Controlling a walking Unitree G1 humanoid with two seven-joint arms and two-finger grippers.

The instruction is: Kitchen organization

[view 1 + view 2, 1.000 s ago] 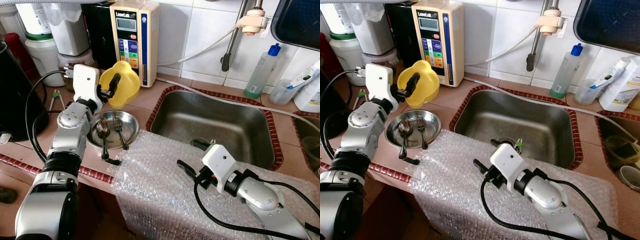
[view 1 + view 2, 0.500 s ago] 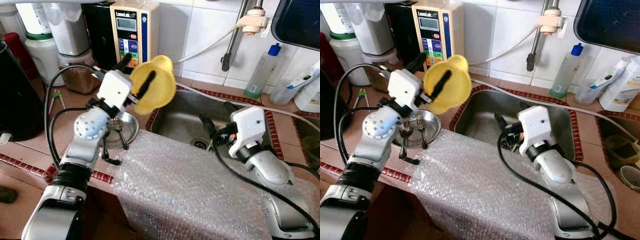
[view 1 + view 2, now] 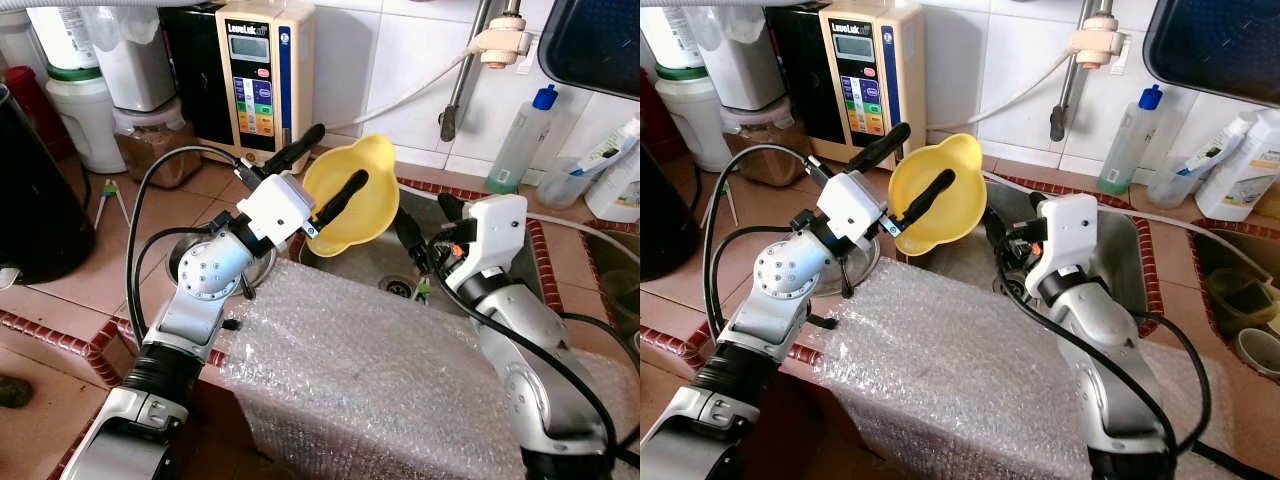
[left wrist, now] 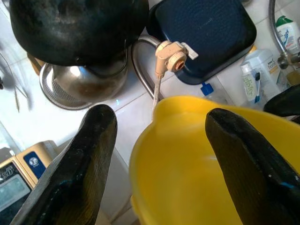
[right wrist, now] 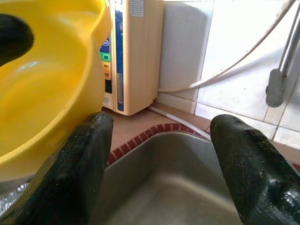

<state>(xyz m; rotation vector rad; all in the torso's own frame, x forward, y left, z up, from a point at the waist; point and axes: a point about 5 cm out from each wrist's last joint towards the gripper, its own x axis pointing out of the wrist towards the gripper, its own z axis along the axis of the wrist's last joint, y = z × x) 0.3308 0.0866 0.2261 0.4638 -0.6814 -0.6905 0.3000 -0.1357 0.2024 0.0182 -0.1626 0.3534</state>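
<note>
Movement is the story: over the last second we have swung the yellow bowl (image 3: 352, 207) away from the tabletop beside the steel dish and carried it to the near left corner of the sink (image 3: 545, 262), where it now hangs tilted above the rim. Our left gripper (image 3: 318, 175) is clamped on the bowl's wall, one finger inside and one outside. Our right gripper (image 3: 427, 224) has risen from the bubble wrap (image 3: 360, 380) and now sits just beside the bowl, jaws spread and holding nothing; in the right wrist view one finger (image 5: 89, 154) lies right under the yellow rim. We judge this a hand-over or a two-handed lowering into the sink. The steel dish (image 3: 862, 262) waits behind our left arm, mostly hidden.
</note>
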